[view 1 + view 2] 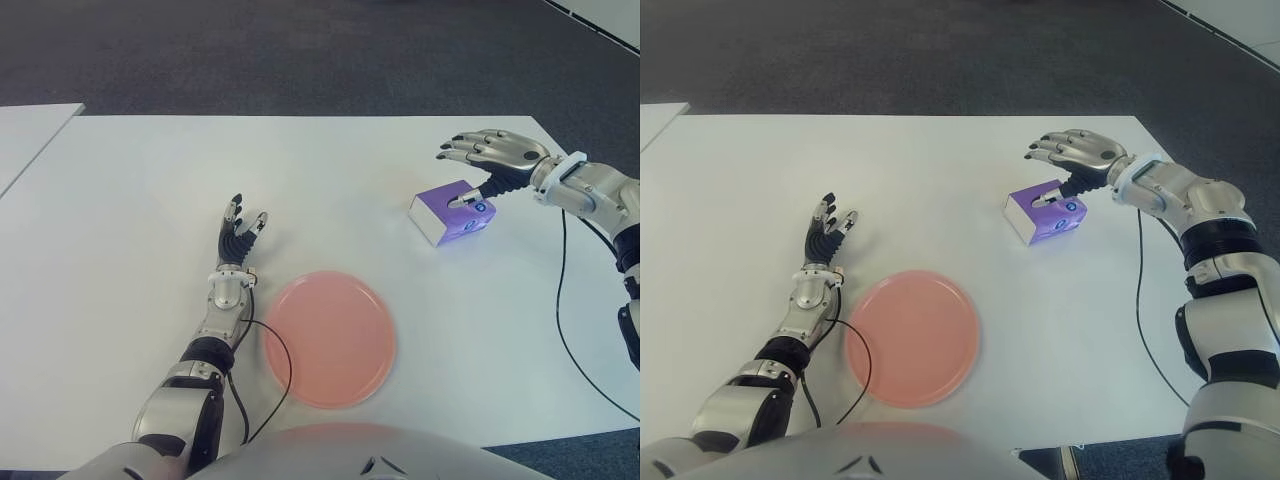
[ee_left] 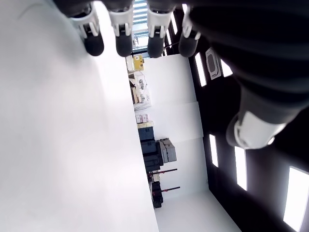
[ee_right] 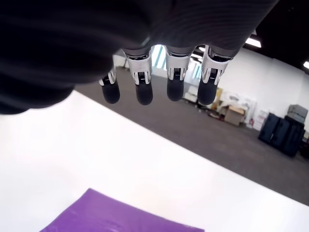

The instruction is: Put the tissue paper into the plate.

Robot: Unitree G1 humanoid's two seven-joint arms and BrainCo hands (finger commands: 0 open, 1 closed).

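A purple tissue pack [image 1: 452, 214] lies on the white table [image 1: 330, 190] at the right. Left of it and nearer to me sits a round pink plate [image 1: 328, 338] with nothing in it. My right hand [image 1: 452, 176] hovers just over the pack's far right corner, fingers spread and open, the thumb pointing down at the pack's top; whether it touches I cannot tell. In the right wrist view the straight fingers [image 3: 144, 87] hang above the purple pack [image 3: 120, 217]. My left hand [image 1: 240, 222] shows beside the plate on its left, fingers extended and holding nothing.
A second white table [image 1: 25, 135] adjoins at the far left. Black cables [image 1: 275, 360] run along both arms, one crossing the plate's left rim. Dark carpet [image 1: 300, 50] lies beyond the table's far edge.
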